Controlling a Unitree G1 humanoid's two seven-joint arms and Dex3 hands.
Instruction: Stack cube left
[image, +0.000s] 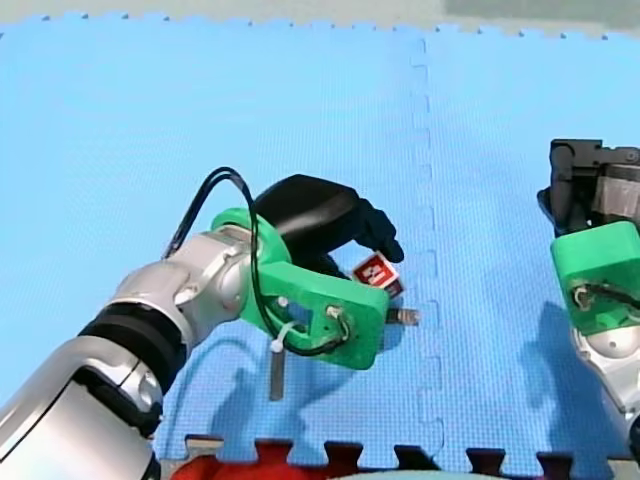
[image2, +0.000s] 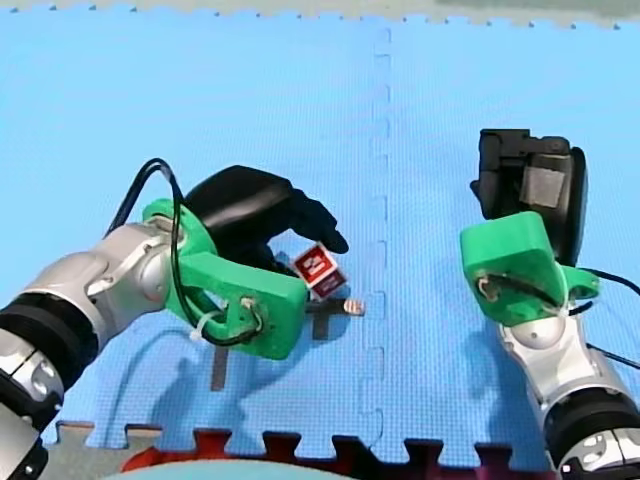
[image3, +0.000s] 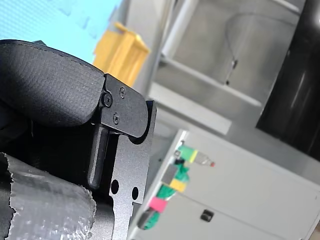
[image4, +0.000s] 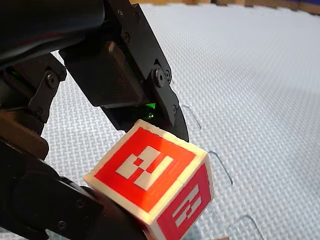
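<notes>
Since the left hand (image: 315, 218) has the red-and-white cube (image: 377, 274) pinched over the blue mat (image: 200, 120), just left of the mat seam (image: 425, 200), your job now is a clean carry and a level set-down.

Left wrist cam: one fingertip (image4: 165, 107) presses the cube's top edge and another finger (image4: 45, 200) props it from below. That's a pinch across edges, not flat faces. The cube sits tilted, one corner low, and I'd judge it clear of the mat.

That grip probably slips if you jerk, so move slow. Roll the wrist to level the cube before lowering; tilted, it will likely tip off whatever it lands on.

I can't tell where the base cube lies: the hand and the green wrist mount (image: 330, 310) cover the mat beneath them. Confirm the target before you commit.

A grey cross mark (image2: 322, 318) lies on the mat near the cube. It may be a placement reference, not sure.

Release only once the bottom face is seated.

The right hand (image2: 528, 185) is well right of the seam, away from the cube. Open or closed, can't tell. Leave it parked there.
</notes>
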